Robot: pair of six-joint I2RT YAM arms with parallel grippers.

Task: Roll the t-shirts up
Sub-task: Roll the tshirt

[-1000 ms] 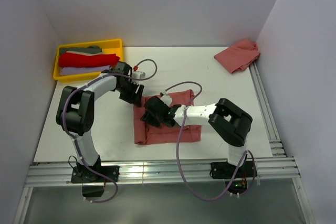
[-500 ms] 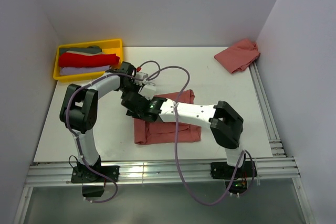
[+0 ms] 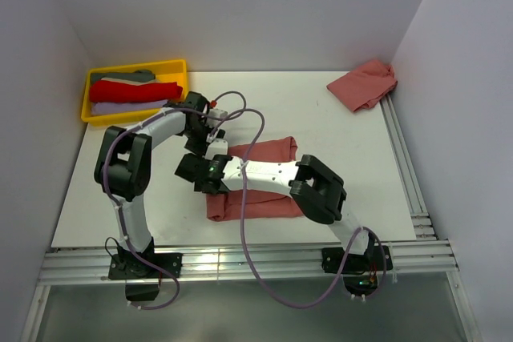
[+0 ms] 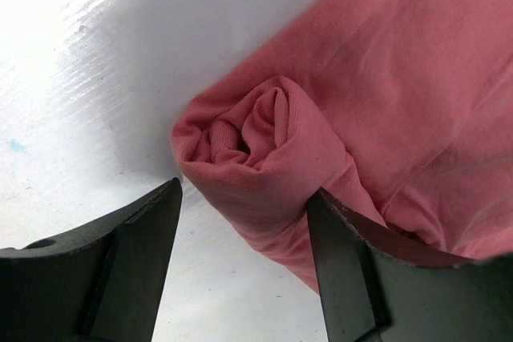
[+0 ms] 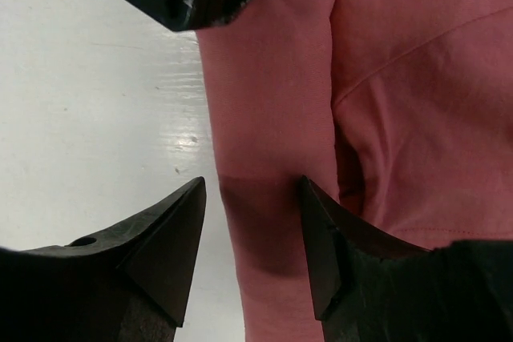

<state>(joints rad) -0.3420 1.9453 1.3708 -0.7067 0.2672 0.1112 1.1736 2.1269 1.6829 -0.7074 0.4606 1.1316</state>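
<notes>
A salmon-red t-shirt [image 3: 256,206] lies folded at the table's middle, its left edge rolled into a tight tube [image 4: 256,154]. My left gripper [image 3: 212,143] is at the far end of that roll. It stands open [image 4: 244,226], with the roll's end between the fingers and cloth against the right finger [image 4: 353,270]. My right gripper [image 3: 191,172] is at the shirt's left edge. It is open [image 5: 252,218] and straddles the rolled edge [image 5: 264,158] from above. Another t-shirt [image 3: 365,83] lies crumpled at the back right.
A yellow tray [image 3: 178,66] with red, grey and lilac cloth stands at the back left. The right arm [image 3: 272,172] stretches across the middle shirt. Metal rails run along the table's right edge [image 3: 405,166] and front edge. White walls close in on three sides.
My right gripper has turned at the shirt's left edge and its jaws have widened. The left gripper has shifted slightly toward the roll's far end.
</notes>
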